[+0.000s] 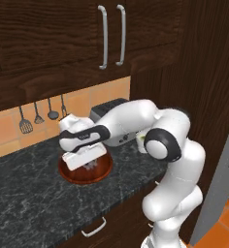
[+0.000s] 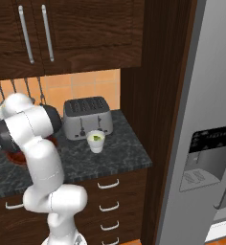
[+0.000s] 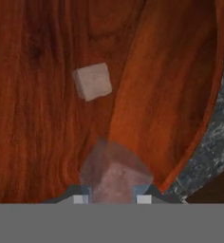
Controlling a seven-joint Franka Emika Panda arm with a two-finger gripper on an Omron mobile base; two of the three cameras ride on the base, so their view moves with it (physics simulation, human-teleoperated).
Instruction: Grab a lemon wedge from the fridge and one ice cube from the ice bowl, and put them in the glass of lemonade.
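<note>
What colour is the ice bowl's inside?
Reddish-brown wood grain on the ice bowl; hand view shows it best.

No text, label, brand or number can be read anywhere. The fridge (image 2: 201, 119) dispenser panel (image 2: 209, 158) shows only blurred pale marks.

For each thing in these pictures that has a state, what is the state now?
gripper: down in the bowl, shut on an ice cube
ice bowl: on the counter, one loose cube inside
glass of lemonade: upright, filled
fridge: dispenser door closed, right door open
upper cabinet: doors closed
</note>
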